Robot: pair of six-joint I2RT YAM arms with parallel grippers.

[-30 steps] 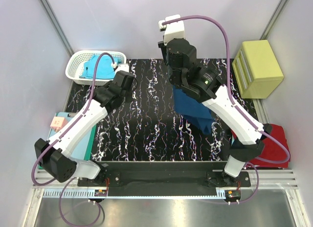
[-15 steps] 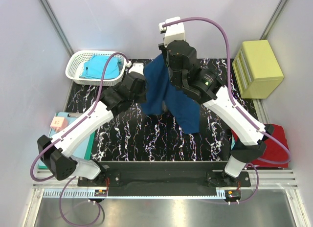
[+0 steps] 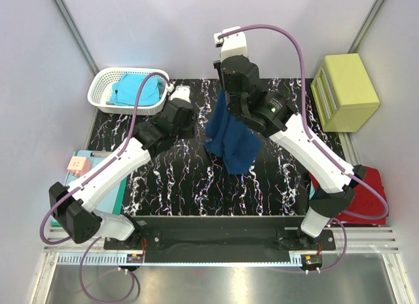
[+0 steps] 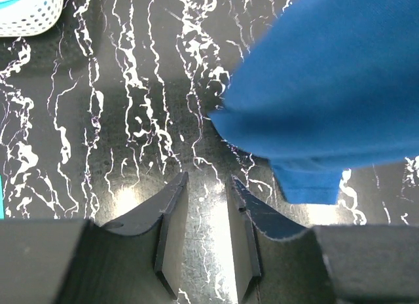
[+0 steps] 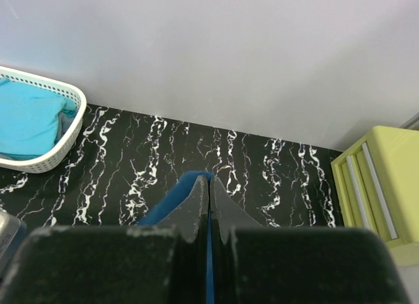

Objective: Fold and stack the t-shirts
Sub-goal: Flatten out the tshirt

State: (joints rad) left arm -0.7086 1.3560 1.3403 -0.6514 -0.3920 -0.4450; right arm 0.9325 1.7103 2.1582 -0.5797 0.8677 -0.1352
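Note:
A navy blue t-shirt (image 3: 230, 139) hangs bunched above the middle of the black marbled mat (image 3: 177, 179). My right gripper (image 5: 208, 179) is shut on its top edge, and blue cloth shows between the fingers. My left gripper (image 4: 206, 186) stands open and empty just left of the hanging shirt (image 4: 327, 88), not touching it, with bare mat between its fingers. A turquoise t-shirt (image 3: 136, 89) lies in the white basket (image 3: 98, 94) at the back left. A red t-shirt (image 3: 368, 194) lies at the right edge, partly behind the right arm. The navy shirt's chest print is hidden.
A yellow drawer box (image 3: 345, 91) stands at the back right. A teal clipboard (image 3: 71, 186) with a pink square (image 3: 78, 164) on it lies at the left, partly under the left arm. The basket's corner (image 4: 26, 9) shows in the left wrist view.
The right arm has stayed almost in place, holding up the navy shirt, and the hanging cloth has swung left toward the mat's middle, where it hangs more bunched. The left arm has reached right to just beside it.

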